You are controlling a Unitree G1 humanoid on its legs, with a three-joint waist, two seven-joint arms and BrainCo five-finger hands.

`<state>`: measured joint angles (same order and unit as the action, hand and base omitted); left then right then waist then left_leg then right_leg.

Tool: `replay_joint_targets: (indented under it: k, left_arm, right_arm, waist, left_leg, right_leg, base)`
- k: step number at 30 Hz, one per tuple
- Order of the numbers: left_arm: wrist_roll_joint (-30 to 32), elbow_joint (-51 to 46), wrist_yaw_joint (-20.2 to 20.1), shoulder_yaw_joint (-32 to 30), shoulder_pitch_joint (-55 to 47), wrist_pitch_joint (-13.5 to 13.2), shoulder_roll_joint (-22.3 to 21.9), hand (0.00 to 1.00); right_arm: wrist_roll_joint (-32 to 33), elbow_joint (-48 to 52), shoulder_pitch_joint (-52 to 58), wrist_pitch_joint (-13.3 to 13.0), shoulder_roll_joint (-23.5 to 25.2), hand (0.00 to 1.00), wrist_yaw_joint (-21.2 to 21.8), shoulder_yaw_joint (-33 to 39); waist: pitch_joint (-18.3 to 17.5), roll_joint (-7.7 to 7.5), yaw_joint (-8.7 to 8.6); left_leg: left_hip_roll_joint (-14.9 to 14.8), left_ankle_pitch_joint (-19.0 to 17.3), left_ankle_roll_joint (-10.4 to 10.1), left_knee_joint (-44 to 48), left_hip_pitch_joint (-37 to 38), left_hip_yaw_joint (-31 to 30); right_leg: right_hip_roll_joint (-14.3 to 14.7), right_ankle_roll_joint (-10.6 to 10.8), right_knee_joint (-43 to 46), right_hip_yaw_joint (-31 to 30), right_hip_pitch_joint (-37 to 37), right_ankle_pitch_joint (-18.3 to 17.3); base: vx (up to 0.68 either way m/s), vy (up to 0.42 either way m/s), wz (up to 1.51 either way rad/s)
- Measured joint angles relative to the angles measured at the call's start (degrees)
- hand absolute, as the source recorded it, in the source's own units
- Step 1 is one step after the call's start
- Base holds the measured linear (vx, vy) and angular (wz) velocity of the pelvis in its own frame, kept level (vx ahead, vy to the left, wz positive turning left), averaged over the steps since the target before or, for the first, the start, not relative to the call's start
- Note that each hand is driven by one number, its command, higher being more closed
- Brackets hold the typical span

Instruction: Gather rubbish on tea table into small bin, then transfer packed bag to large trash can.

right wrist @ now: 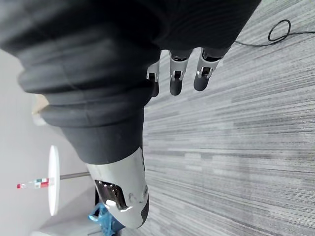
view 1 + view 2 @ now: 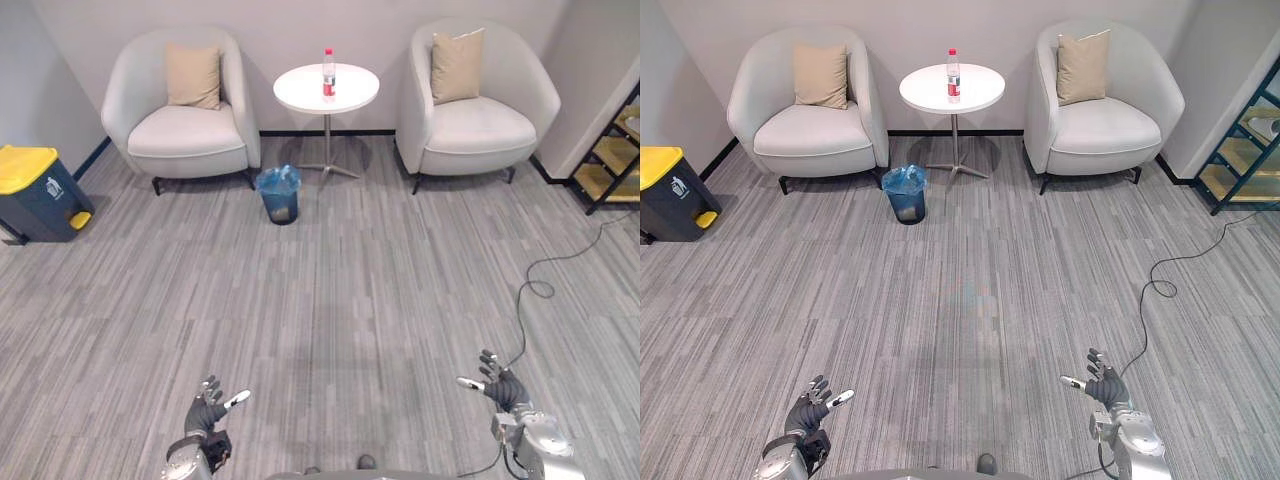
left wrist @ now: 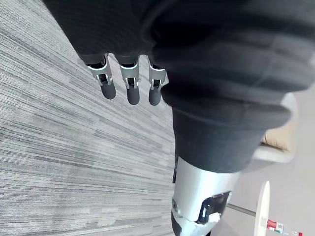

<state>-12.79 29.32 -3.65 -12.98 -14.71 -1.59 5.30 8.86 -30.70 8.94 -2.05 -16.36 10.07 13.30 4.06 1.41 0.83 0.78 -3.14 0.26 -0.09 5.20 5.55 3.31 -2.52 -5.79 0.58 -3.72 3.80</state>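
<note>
Left eye view: the bottle (image 2: 328, 72) stands on the round white tea table (image 2: 300, 92) at the top middle, between two armchairs (image 2: 190, 135). The small bin (image 2: 279, 195) with its blue bag sits on the floor (image 2: 330, 300) just below the table. The large trash can (image 2: 38, 192) with the yellow lid is at the left edge. The left hand (image 2: 208, 408) is at the bottom left and the right hand (image 2: 497, 382) at the bottom right. Both are well apart from the bottle and the small bin. Both hands are spread wide and hold nothing.

Right eye view: the same things sit in the same spots.

Left wrist view: the left hand's fingers (image 3: 128, 91) are straight over the floor, with nothing in them. The bottle and table are far off.

Right wrist view: the right hand's fingers (image 1: 176, 81) are straight too, with nothing in them. The bottle, table and small bin are far off.
</note>
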Motion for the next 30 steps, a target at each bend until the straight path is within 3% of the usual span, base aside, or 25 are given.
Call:
replay_joint_targets:
  k: [22,30]
  left_arm:
    - [-0.07,0.01,-0.07,0.01,-0.42,-0.12,0.0,0.0]
    - [-0.11,0.6,0.06,-0.07,-1.34,-0.28,0.0,0.0]
  right_arm:
    - [0.08,0.0,0.94,-0.28,0.04,0.0,-0.02,0.35]
    - [0.09,0.0,1.57,-0.23,0.18,0.0,0.09,0.3]
  waist:
    - [-0.31,0.46,-0.05]
    - [-0.36,0.56,0.07]
  left_leg:
    - [-0.07,-0.13,-0.11,0.17,-0.22,0.05]
    - [-0.68,-2.32,-0.37,3.3,-1.98,1.66]
  right_leg:
    - [0.05,0.05,0.09,-0.03,0.18,-0.04]
    - [0.46,0.07,0.13,-1.61,1.0,-0.05]
  base:
    - [0.0,0.0,0.0]
    - [0.0,0.005,-0.11]
